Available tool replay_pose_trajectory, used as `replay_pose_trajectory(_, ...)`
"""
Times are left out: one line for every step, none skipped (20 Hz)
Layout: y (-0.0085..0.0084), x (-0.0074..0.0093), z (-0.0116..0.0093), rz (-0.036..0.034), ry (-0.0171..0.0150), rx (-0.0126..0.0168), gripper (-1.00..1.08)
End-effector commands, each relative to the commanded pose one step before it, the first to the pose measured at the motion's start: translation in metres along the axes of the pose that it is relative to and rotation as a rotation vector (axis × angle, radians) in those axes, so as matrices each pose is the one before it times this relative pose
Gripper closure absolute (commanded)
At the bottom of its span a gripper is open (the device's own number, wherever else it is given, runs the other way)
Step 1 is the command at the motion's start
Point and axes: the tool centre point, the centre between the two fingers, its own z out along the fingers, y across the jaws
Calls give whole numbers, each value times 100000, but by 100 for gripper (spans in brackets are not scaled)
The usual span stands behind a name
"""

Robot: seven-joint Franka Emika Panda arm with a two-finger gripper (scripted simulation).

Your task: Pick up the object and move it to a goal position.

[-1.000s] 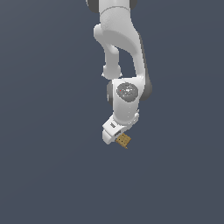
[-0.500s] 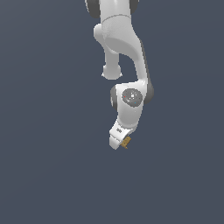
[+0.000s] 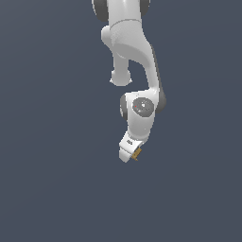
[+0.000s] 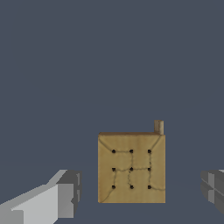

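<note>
Plain slate-grey backdrop, no desk edge or goal marker visible; arm descends from the top centre of the exterior view.

Gripper (image 3: 128,156) sits just below frame centre in the exterior view, tilted, with the object (image 3: 137,153) showing as a tan speck at its lower right edge. In the wrist view the object (image 4: 131,168) lies low and centre, flat face with dark dot grid toward the camera, between the two fingers (image 4: 61,199). Clear gaps on both sides: fingers spread apart, touching nothing, so no grasp yet. Judgement: the fingers straddle the block so a straight closing stroke would pinch its side faces. Whether it rests on a surface cannot be told.
</note>
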Motion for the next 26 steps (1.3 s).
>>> replay_pose_trajectory(-60,-30,877,-111,-73,89,-92)
replay_pose_trajectory(-11,-11,499,-49,4,-3,-92)
replay_pose_trajectory(-26,-1,569,-84,6,-5,-92)
replay_pose_trajectory(-18,-11,607,-69,5,-4,-92)
replay_pose_trajectory(-18,-3,531,-69,6,-4,-92)
replay_pose_trajectory(-8,-3,447,-49,5,-3,-92)
replay_pose_trajectory(-5,8,362,-48,7,-3,-92)
replay_pose_trajectory(20,-2,281,0,0,0,-92)
replay_pose_trajectory(24,10,197,0,0,0,-92)
replay_pose_trajectory(27,22,116,0,0,0,-92)
replay_pose_trajectory(26,27,43,0,0,0,-92)
replay_pose_trajectory(11,13,4,0,0,0,-92)
replay_pose_trajectory(0,0,0,0,0,0,108)
replay_pose_trajectory(0,0,0,0,0,0,108)
replay_pose_trajectory(0,0,0,0,0,0,108)
replay_pose_trajectory(0,0,0,0,0,0,108)
replay_pose_trajectory(0,0,0,0,0,0,108)
replay_pose_trajectory(0,0,0,0,0,0,108)
replay_pose_trajectory(0,0,0,0,0,0,108)
replay_pose_trajectory(0,0,0,0,0,0,108)
replay_pose_trajectory(0,0,0,0,0,0,108)
replay_pose_trajectory(0,0,0,0,0,0,108)
replay_pose_trajectory(13,-7,-31,0,0,0,108)
replay_pose_trajectory(-11,-10,-1,0,0,0,108)
replay_pose_trajectory(-33,-30,-2,0,0,0,108)
replay_pose_trajectory(-54,-50,-3,0,0,0,108)
